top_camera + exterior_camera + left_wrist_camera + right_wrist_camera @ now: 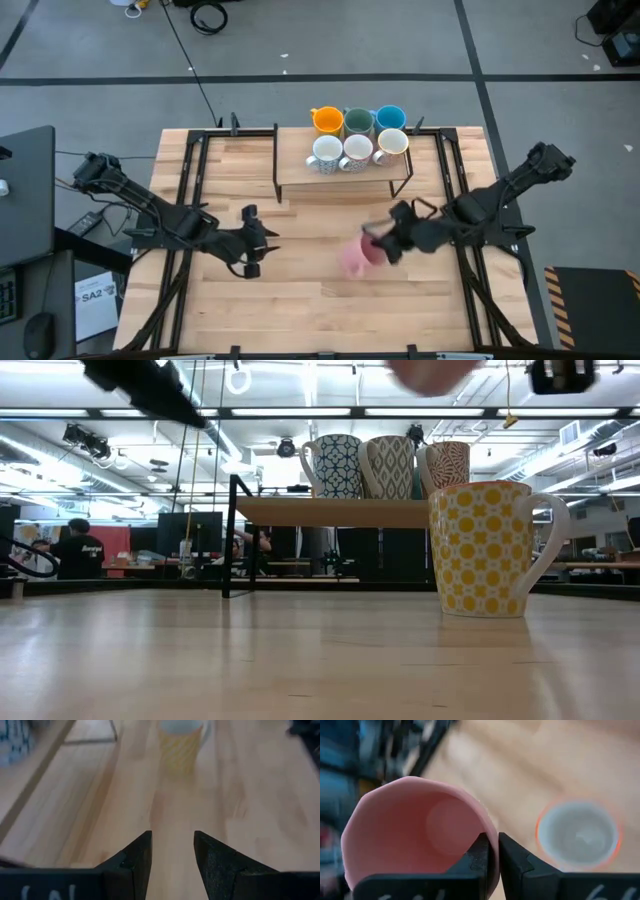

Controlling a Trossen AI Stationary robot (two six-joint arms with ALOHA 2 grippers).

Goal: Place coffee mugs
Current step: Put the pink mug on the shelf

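My right gripper (pixel 380 243) is shut on a pink mug (pixel 352 258) and holds it in the air over the middle of the table; in the low view its blurred base (pixel 430 372) shows at the top edge. A yellow-patterned mug (pixel 488 550) stands upright on the table beneath; the right wrist view shows its opening (pixel 577 832) from above. Several more mugs stand on a wooden shelf (pixel 300 172) at the far edge: orange (pixel 327 120), dark green (pixel 358 122) and blue (pixel 390 118) behind, three white patterned ones (pixel 357 151) in front. My left gripper (pixel 252 240) hovers open left of centre, with the yellow mug (pixel 180 745) ahead of it. My right gripper pinches the pink mug's wall at the rim (pixel 492 834), one finger (pixel 479 852) inside the mug and the other (pixel 514 860) outside. It comes from the table's right side, slanting down. The mug is lifted clear of the table, its opening toward the wrist.
The shelf stands on black metal legs (pixel 276 165) above the table's far part. Black frame rails (pixel 190 170) run along the table's left and right sides. Bare wood (pixel 300 310) lies toward the near edge. People and equipment show in the room beyond (pixel 78 550).
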